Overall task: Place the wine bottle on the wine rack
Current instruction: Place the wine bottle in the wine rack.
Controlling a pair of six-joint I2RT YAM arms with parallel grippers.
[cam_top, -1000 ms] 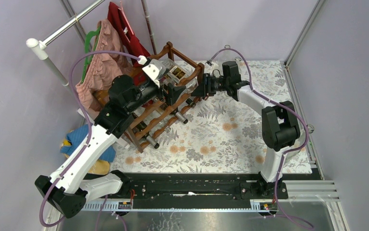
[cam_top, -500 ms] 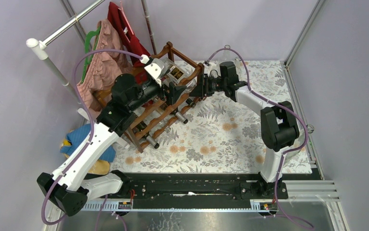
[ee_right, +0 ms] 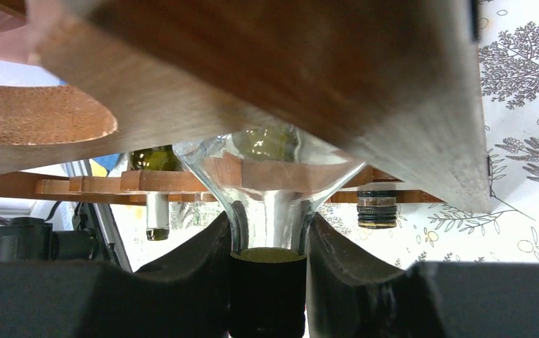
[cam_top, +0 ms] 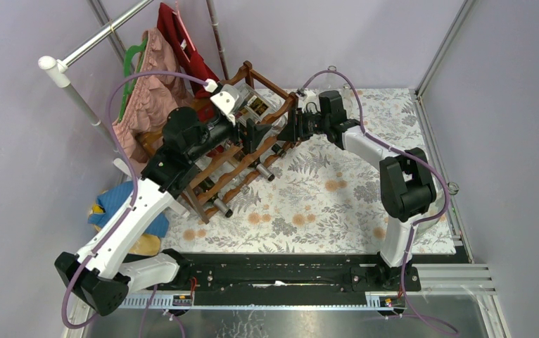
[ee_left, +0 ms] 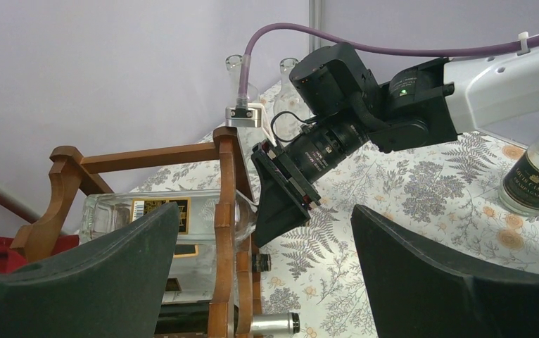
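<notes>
The dark reddish-brown wine rack (cam_top: pixel 228 158) stands at the back left of the floral mat. A clear glass wine bottle (cam_top: pixel 256 105) with a gold-and-black label lies on its top tier, neck toward the right. My right gripper (cam_top: pixel 293 128) is shut on the bottle's black-capped neck (ee_right: pixel 267 289) at the rack's end rail (ee_right: pixel 252 63). My left gripper (cam_top: pixel 252 134) hangs open and empty beside the rack's corner post (ee_left: pixel 224 211), apart from the bottle (ee_left: pixel 147 218). Its dark fingers (ee_left: pixel 77 282) frame the right gripper (ee_left: pixel 281 204).
Several other bottles lie in the lower tiers, caps sticking out (cam_top: pixel 263 171). Clothes (cam_top: pixel 150 102) hang on a rail at the back left. A blue and yellow toy (cam_top: pixel 115 204) lies left of the mat (cam_top: pixel 337 183). Another labelled bottle (ee_left: pixel 537 179) stands on the mat.
My right gripper has hardly moved, with the bottle's neck in it. The left arm has shifted only slightly.
</notes>
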